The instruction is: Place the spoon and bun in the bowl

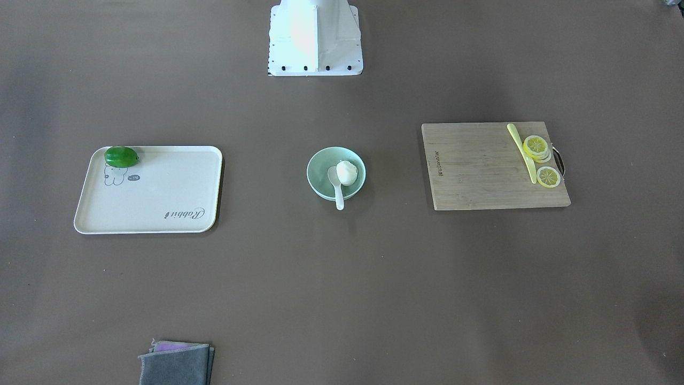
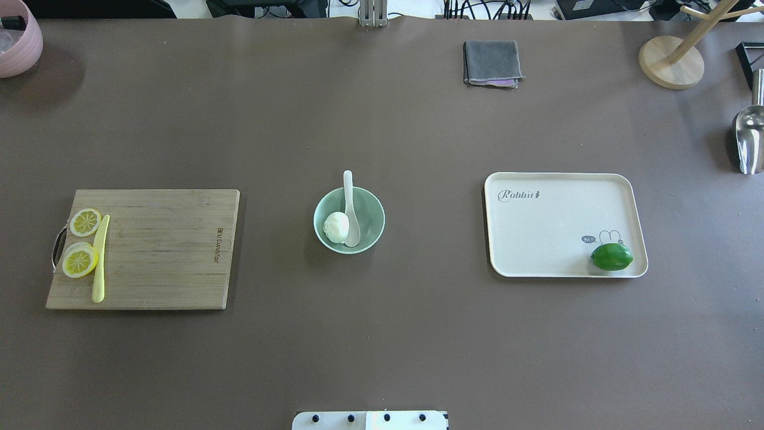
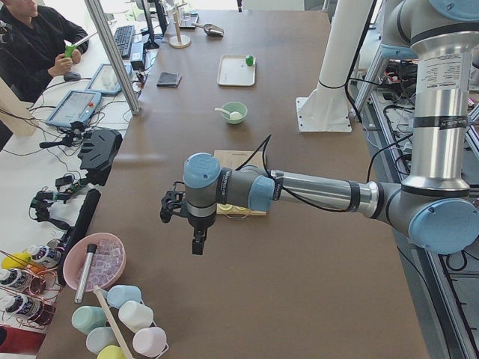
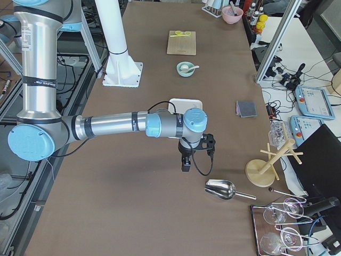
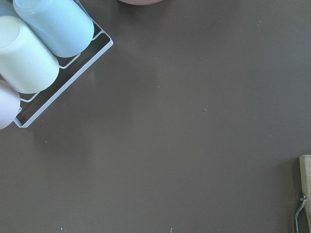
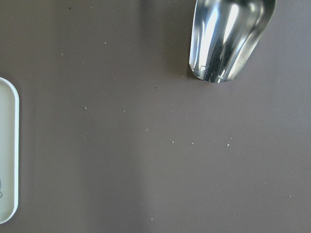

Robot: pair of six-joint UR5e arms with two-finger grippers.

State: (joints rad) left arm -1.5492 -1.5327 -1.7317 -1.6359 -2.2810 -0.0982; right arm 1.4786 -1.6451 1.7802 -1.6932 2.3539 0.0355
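your bun [image 2: 336, 227] and spoon [image 2: 350, 209] sit in the bowl [image 2: 371, 215]; left gripper [image 3: 197, 244] and right gripper [image 4: 185, 164] hang well apart, and you cannot tell whether their fingers are apart or together.

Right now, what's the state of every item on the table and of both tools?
bowl: upright, holds the bun and the spoon
bun: inside the bowl
spoon: scoop in the bowl, handle out over the rim
lime: on a corner of the tray
lemon slices: on the cutting board, beside the knife
cloth: folded
left tool: far from the bowl; open or shut, cannot tell
right tool: far from the bowl; open or shut, cannot tell
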